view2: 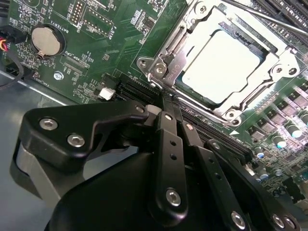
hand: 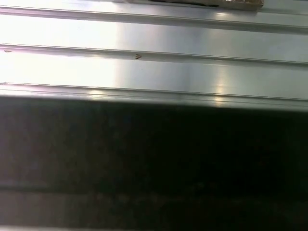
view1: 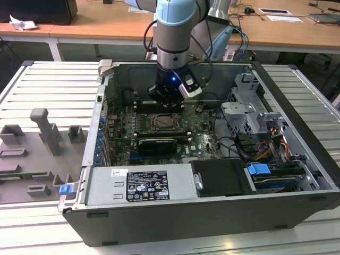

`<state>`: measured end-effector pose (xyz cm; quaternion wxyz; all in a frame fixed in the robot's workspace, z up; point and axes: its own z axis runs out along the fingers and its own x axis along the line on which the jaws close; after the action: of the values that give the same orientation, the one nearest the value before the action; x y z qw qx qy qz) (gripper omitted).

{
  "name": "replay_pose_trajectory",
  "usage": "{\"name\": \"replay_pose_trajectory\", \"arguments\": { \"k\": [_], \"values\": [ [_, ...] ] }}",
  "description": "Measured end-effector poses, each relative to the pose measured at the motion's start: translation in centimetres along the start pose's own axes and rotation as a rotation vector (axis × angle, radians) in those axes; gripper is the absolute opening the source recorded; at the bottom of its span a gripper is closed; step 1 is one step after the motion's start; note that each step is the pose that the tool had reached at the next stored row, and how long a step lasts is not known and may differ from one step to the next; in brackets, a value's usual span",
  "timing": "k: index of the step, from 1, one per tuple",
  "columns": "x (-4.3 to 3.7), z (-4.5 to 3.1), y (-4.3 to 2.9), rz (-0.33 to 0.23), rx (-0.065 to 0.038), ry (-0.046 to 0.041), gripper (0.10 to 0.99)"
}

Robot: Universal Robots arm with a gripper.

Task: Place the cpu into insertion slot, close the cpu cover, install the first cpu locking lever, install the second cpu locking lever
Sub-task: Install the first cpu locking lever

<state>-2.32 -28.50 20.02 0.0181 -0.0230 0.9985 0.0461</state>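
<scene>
Already the cpu [view2: 219, 65] sat in the insertion slot [view2: 173, 79] under the closed cpu cover [view2: 276, 60], and our gripper [view2: 166, 111], fingers clenched on nothing, hung at the slot's edge, so we judged a lever needed steady, low pressing.

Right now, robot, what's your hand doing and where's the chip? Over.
Hand shut, empty, beside the socket. Chip seated, cover down over it. Nothing in the way.
</scene>
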Motion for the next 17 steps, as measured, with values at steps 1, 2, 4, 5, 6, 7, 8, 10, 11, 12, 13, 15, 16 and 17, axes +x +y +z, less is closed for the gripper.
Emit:
{"name": "replay_pose_trajectory", "arguments": {
  "k": [1,2,4,5,6,7,8,10,11,12,13,15,16,17],
  "values": [
    [0.01,0.01,0.01,0.000,-0.006,-0.0002,0.106],
    [0.01,0.01,0.01,0.001,-0.007,-0.0004,0.106],
    [0.00,-0.03,0.01,0.000,-0.008,-0.0005,0.106],
    [0.00,-0.03,0.01,0.000,-0.008,-0.0005,0.106],
    [0.00,-0.04,0.01,0.000,-0.007,-0.0003,0.106],
    [-0.01,-0.29,0.04,0.000,-0.008,-0.0007,0.106],
    [-0.02,-0.58,0.06,0.000,-0.008,-0.0005,0.106],
    [-0.04,-1.23,0.12,0.000,-0.009,-0.0006,0.106],
    [-0.03,-1.81,0.17,0.000,-0.010,-0.0005,0.106],
    [0.11,-2.31,0.22,0.000,-0.012,-0.0005,0.106],
    [0.33,-2.50,0.25,0.001,-0.016,-0.0007,0.106],
    [0.57,-2.58,0.27,0.001,-0.020,-0.0010,0.106],
    [0.66,-2.63,0.26,0.001,-0.021,-0.0011,0.106],
    [0.69,-2.65,0.25,0.001,-0.021,-0.0010,0.106]
  ]
}}
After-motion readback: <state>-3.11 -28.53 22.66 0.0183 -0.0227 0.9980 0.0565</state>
